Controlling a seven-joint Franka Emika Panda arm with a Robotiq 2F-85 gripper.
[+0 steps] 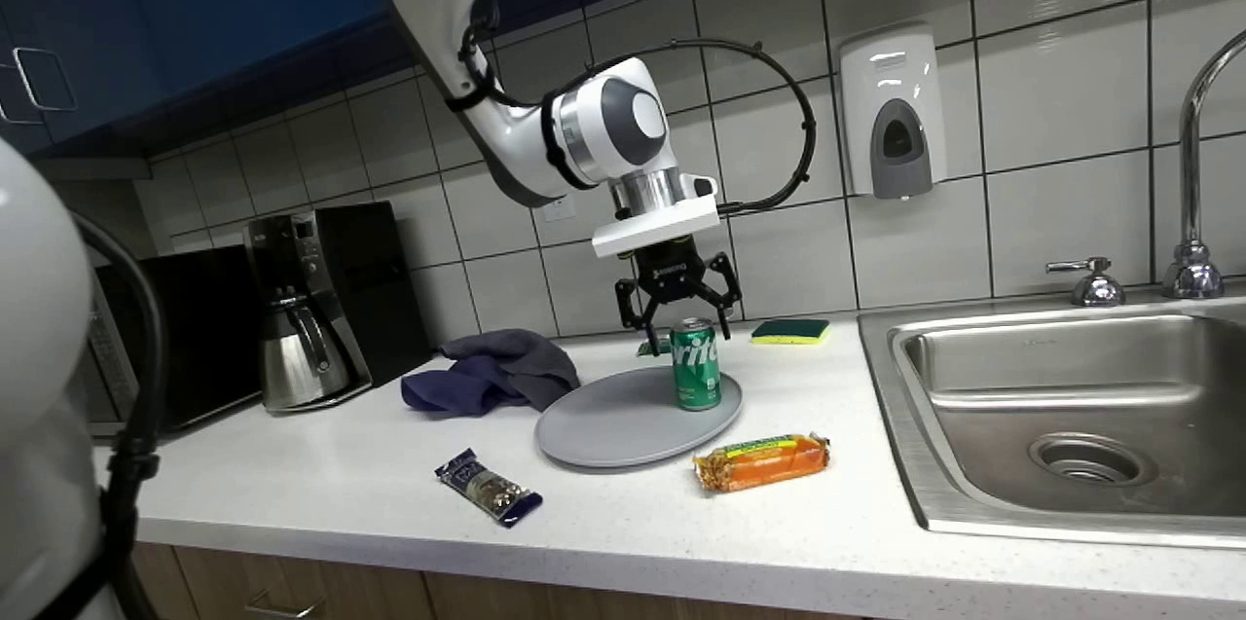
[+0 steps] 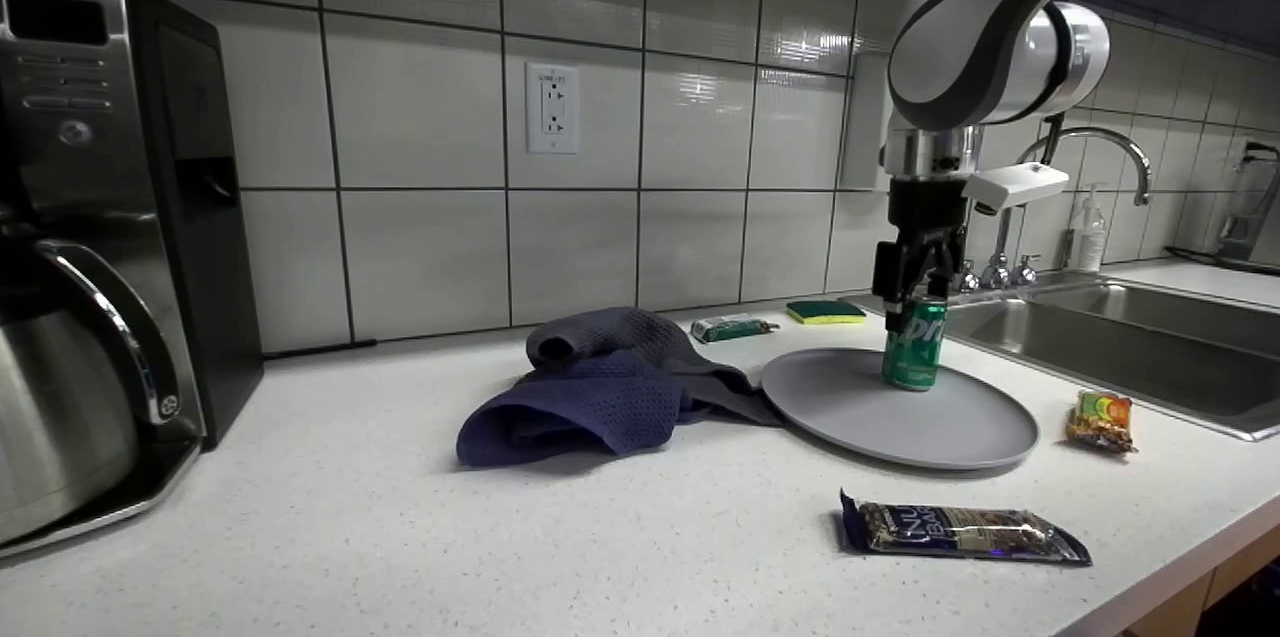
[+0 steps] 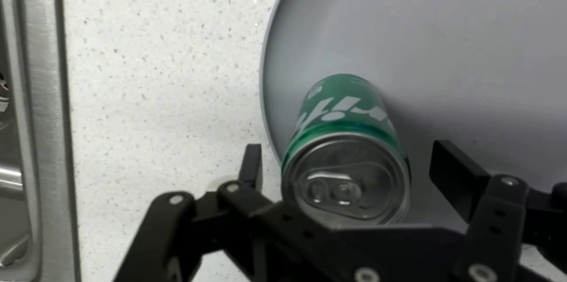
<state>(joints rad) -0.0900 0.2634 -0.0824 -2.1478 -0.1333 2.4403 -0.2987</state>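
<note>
A green soda can point(image 1: 697, 377) stands upright on a round grey plate point(image 1: 604, 425), near its sink-side rim. My gripper point(image 1: 689, 341) points down over the can's top, its jaws apart. In the wrist view the fingers point(image 3: 251, 164) flank the can point(image 3: 343, 105), with a gap showing on either side and no contact visible. One finger hangs over the counter just outside the plate's edge, the other over the plate point(image 3: 443, 60). The gripper's body hides the near part of the lid.
An orange snack packet point(image 1: 764, 462) and a dark nut bar point(image 2: 965, 530) lie in front of the plate. A blue-grey cloth point(image 2: 620, 397) touches it. Behind are a green wrapped bar point(image 2: 732, 328) and a sponge point(image 1: 789, 334). A sink point(image 1: 900, 425) and coffee maker point(image 1: 321, 299) flank the area.
</note>
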